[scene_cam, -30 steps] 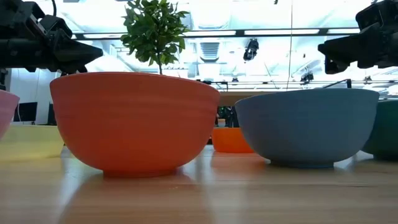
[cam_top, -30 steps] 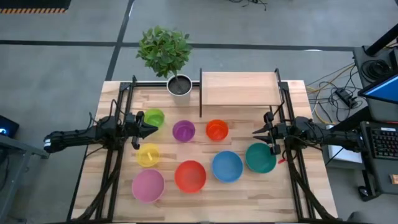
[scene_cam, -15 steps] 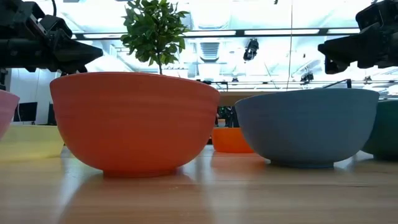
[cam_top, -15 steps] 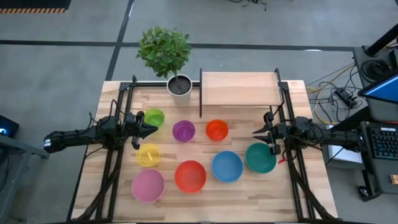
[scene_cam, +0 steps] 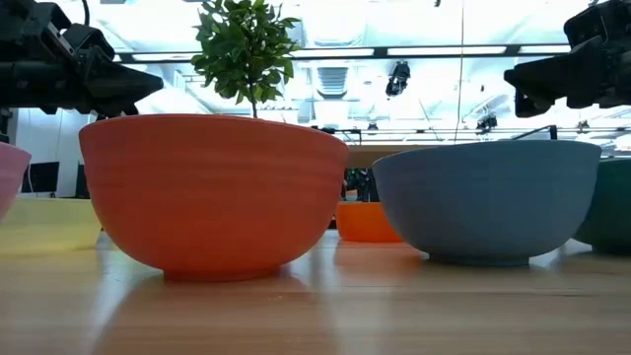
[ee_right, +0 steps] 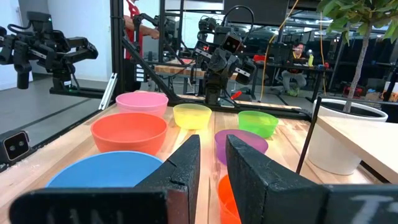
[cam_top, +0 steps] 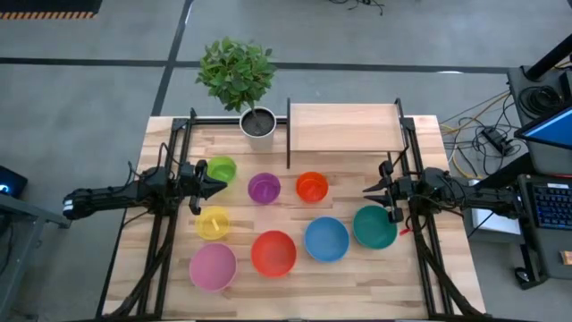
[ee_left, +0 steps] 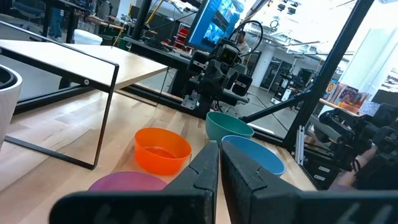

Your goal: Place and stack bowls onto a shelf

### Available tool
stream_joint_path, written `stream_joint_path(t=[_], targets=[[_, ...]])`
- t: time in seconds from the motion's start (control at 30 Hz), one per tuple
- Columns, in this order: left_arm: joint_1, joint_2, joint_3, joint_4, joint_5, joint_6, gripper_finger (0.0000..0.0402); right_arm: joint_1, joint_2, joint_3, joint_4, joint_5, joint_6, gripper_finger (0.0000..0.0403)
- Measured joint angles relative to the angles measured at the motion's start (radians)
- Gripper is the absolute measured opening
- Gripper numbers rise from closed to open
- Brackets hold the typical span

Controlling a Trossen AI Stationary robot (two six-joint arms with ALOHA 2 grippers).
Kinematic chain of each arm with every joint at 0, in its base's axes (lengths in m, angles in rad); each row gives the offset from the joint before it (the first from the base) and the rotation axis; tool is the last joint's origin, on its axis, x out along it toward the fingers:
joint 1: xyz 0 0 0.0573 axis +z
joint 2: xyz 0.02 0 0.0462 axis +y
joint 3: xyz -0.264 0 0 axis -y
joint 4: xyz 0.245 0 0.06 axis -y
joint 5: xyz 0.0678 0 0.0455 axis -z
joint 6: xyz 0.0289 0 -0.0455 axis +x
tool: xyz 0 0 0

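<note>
Eight bowls stand separately on the plank table, each on its base: lime green (cam_top: 222, 169), purple (cam_top: 264, 188), orange (cam_top: 312, 187), yellow (cam_top: 213, 223), pink (cam_top: 213, 266), red (cam_top: 273, 253), blue (cam_top: 326, 239) and teal (cam_top: 374, 226). The shelf (cam_top: 343, 128), a light-wood board on black posts, stands at the far edge with nothing on it. My left gripper (cam_top: 217, 185) hovers shut and level at the table's left, between the green and yellow bowls. My right gripper (cam_top: 366, 190) hovers level at the right, above the teal bowl's far side, its fingers (ee_right: 180, 168) a little apart and holding nothing.
A potted plant in a grey-white pot (cam_top: 258, 122) stands just left of the shelf at the far edge. Black frame rails (cam_top: 170, 233) run along the table's left and right sides. Bare planks (cam_top: 295, 300) lie in front of the near row of bowls.
</note>
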Motion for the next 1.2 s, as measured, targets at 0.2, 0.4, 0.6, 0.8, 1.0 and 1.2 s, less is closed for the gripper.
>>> stream_joint_path(t=[0.2, 0.4, 0.6, 0.8, 1.0, 1.2], targets=[[0.0, 0.0, 0.0, 0.0, 0.0, 0.0, 0.0, 0.0, 0.0, 0.0, 0.0, 0.0, 0.0, 0.0068], [0.0, 0.0, 0.0, 0.0, 0.0, 0.0, 0.0, 0.0, 0.0, 0.0, 0.0, 0.0, 0.0, 0.0068], [0.0, 0.0, 0.0, 0.0, 0.0, 0.0, 0.0, 0.0, 0.0, 0.0, 0.0, 0.0, 0.0, 0.0068], [0.0, 0.0, 0.0, 0.0, 0.0, 0.003, 0.0, 0.0, 0.0, 0.0, 0.0, 0.0, 0.0, 0.0068], [0.0, 0.0, 0.0, 0.0, -0.001, 0.136, 0.0, 0.0, 0.0, 0.0, 0.0, -0.002, 0.119, 0.0068], [0.0, 0.0, 0.0, 0.068, -0.001, 0.121, 0.0, 0.0, 0.001, 0.0, 0.065, 0.01, 0.458, 0.0068]])
